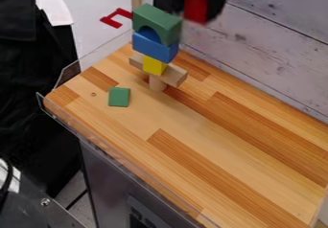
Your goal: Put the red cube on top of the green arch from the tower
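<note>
Carrying the cube (196, 10) over the arch (156, 22) looks like our step in hand. We have it in the claw (196, 3), closed on its sides, up to the right of the arch in the camera view. We should keep enough height to clear the arch's top edge, centre the cube over the flat top, then lower it straight and slowly. The blue block (151, 46), yellow block (154, 65), plank (175, 76) and peg (157, 83) make a narrow stack, so a sideways nudge could topple it. Once the cube sits flat, we should let go gently and lift straight up.
</note>
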